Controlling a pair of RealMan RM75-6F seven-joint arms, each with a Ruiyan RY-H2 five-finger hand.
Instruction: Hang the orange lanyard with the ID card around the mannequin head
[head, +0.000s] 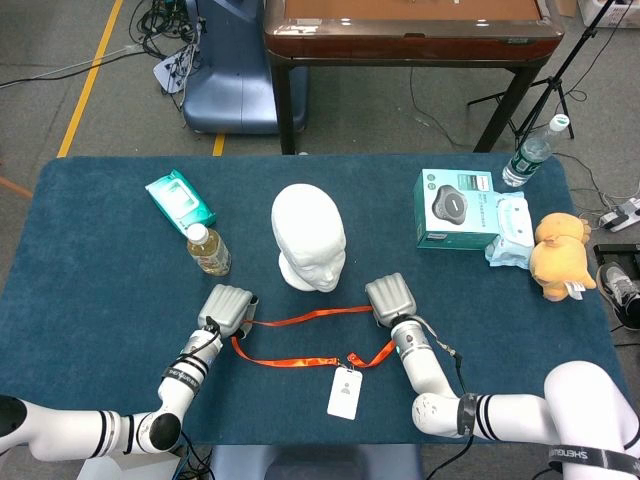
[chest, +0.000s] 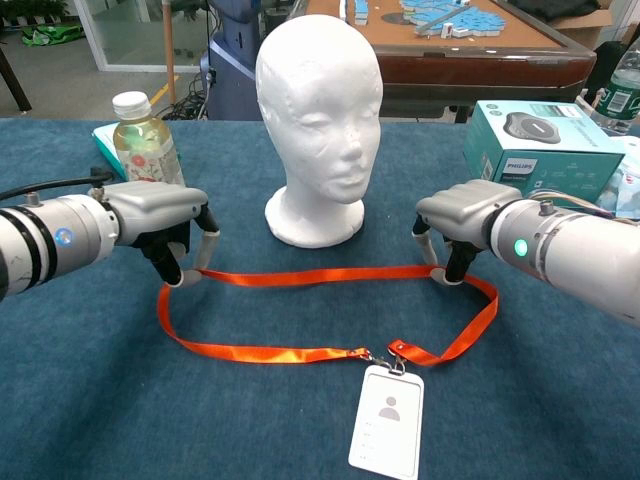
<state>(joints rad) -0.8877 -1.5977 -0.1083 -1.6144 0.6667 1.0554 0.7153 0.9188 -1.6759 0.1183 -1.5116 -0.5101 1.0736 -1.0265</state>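
Observation:
The white mannequin head (head: 308, 238) stands upright mid-table, also in the chest view (chest: 318, 120). In front of it lies the orange lanyard (chest: 310, 275) as a wide loop, its white ID card (chest: 386, 420) flat near the front edge. My left hand (chest: 165, 225) pinches the far strand at the loop's left end. My right hand (chest: 468, 222) pinches the same strand at the right end. That strand runs nearly straight between the two hands, just in front of the head's base. From above, the left hand (head: 228, 308) and right hand (head: 391, 300) flank the lanyard (head: 300, 319).
A tea bottle (head: 207, 249) stands just behind my left hand, with a green wipes pack (head: 180, 198) further back. At the right are a speaker box (head: 455, 208), a wipes pack (head: 510, 230), a plush toy (head: 558, 255) and a water bottle (head: 530, 150).

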